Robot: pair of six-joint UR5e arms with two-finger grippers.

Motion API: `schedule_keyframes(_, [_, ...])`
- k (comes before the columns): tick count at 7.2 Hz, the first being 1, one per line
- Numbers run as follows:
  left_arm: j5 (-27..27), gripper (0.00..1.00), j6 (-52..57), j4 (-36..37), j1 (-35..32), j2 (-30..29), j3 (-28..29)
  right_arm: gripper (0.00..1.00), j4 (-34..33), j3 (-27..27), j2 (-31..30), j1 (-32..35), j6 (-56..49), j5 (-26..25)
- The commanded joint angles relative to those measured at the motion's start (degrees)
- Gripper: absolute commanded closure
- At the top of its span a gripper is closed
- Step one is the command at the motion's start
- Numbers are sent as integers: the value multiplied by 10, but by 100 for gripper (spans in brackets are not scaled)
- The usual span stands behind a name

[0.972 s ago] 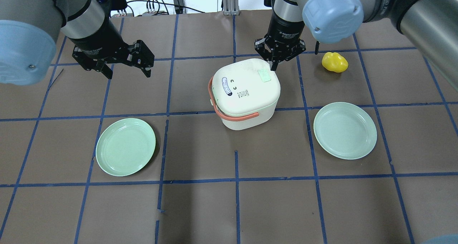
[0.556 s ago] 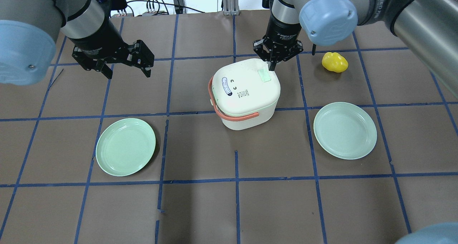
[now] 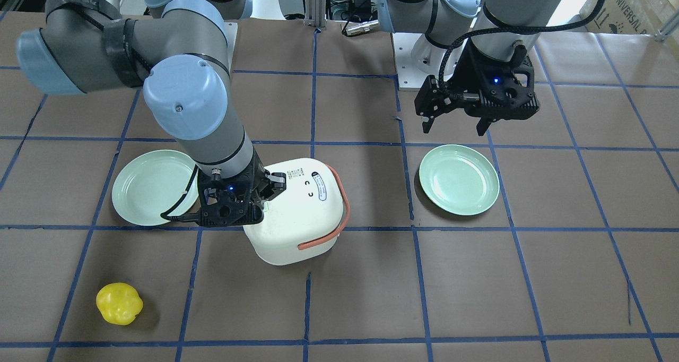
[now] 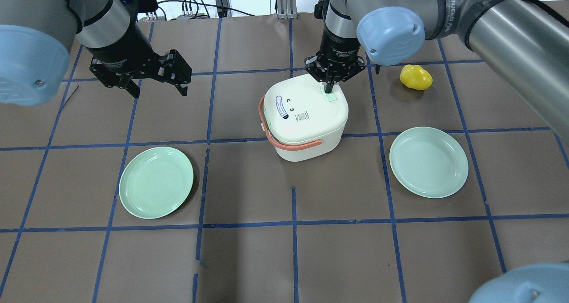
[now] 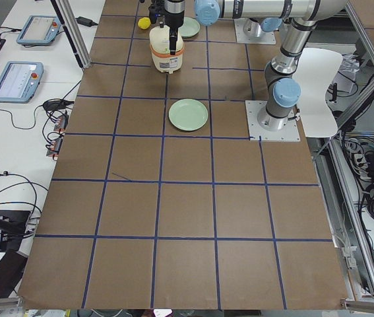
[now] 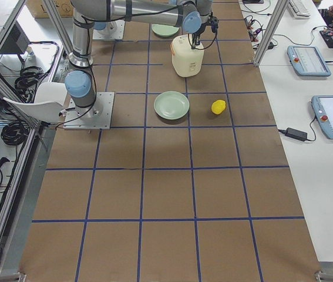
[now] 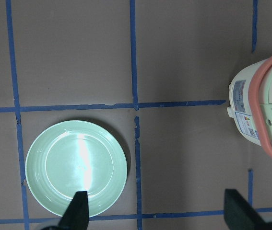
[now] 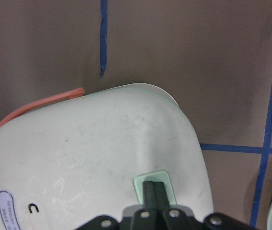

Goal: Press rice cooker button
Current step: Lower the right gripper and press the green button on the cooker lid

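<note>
The rice cooker sits lid shut near the middle of the surface, with its pale green button at a lid corner. The right end effector, fingers together, points its tip onto that button. An off-centre push could slip off the edge or shove the light cooker. The left end effector hangs spread apart, well away.

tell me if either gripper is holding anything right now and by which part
Nothing is held. The right gripper, jaws shut, points at the green button on the rice cooker without gripping it. The left gripper hangs open, empty.
</note>
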Motion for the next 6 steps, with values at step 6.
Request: schedule_keyframes(6, [0,0,0,0,0,0,0,51,118,-84,-25,0,6,-6])
